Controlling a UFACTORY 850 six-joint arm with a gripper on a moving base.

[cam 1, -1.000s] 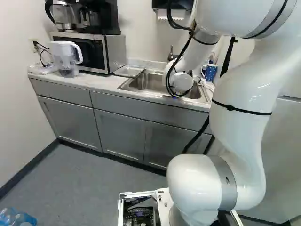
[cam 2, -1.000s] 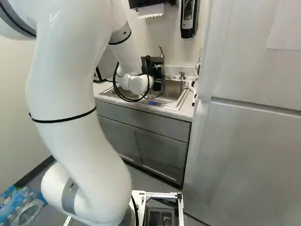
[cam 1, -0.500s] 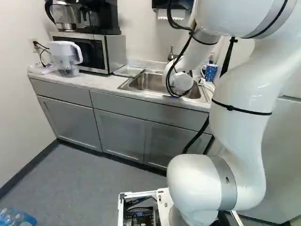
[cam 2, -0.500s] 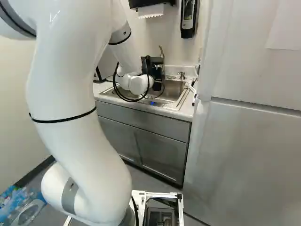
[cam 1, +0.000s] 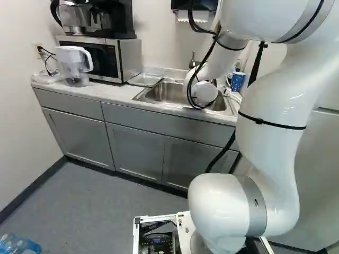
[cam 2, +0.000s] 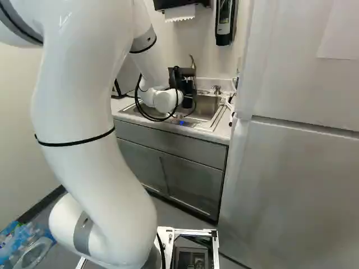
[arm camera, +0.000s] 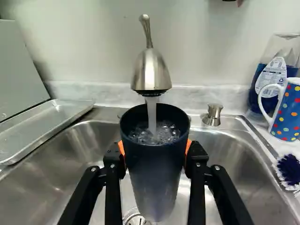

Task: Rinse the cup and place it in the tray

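The black end effector (cam 2: 178,78) is out over the sink (arm camera: 229,161). Its two fingers are apart, just as wide as the cup, and their orange pads (arm camera: 188,146) hug the dark blue cup (arm camera: 155,168) from both sides. The cup is between the fingers of the end effector (arm camera: 155,149), right under the tap (arm camera: 151,75). Water (arm camera: 152,115) runs into it and makes bubbles. The shiny tray (arm camera: 42,124) is ahead and to the end effector's left. A spotty mug (arm camera: 287,112) is to its right.

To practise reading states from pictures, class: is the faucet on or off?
On: water streams from the faucet into the dark cup.
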